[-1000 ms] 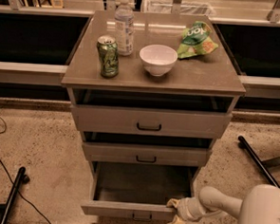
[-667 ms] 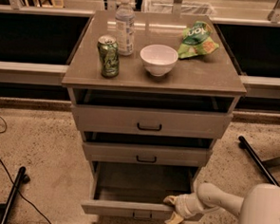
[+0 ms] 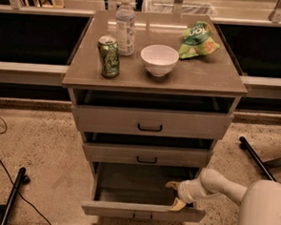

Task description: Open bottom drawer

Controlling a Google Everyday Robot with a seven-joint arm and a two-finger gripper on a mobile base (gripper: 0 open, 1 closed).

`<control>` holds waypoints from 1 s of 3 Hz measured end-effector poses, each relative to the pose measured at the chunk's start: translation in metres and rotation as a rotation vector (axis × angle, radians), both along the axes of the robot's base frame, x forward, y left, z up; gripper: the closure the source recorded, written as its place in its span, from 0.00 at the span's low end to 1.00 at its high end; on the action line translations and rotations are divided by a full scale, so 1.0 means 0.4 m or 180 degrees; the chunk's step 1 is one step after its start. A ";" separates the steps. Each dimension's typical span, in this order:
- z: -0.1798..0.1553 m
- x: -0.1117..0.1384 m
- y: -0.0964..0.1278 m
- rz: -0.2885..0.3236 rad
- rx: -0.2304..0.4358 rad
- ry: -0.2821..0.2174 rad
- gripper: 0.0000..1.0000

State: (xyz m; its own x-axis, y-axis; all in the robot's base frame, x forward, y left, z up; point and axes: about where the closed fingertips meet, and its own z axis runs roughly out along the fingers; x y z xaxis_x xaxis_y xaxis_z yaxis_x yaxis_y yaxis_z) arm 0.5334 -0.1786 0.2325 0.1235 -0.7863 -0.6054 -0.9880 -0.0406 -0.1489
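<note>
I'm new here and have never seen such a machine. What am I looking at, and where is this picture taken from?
There is one camera, looking down at a small cabinet from in front; its mounting is not known. The white tube at the lower right is the robot's arm. Its claw, fingers apart, sits at the right front corner of the pulled-out bottom drawer. On the cabinet top stand a green can, a water bottle, a white bowl and a green snack bag.
</note>
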 end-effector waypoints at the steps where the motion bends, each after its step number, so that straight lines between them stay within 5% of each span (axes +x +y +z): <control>1: 0.005 0.053 -0.026 -0.0071 0.0110 0.0093 0.37; 2: -0.047 0.111 -0.043 -0.0163 0.0223 0.0231 0.55; 3: -0.171 0.150 -0.054 -0.0315 0.0155 0.0319 0.86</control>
State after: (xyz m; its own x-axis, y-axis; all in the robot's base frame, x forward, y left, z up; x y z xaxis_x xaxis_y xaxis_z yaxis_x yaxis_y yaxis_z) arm 0.5932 -0.2002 0.1639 -0.0161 -0.7611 -0.6484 -0.9968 0.0627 -0.0489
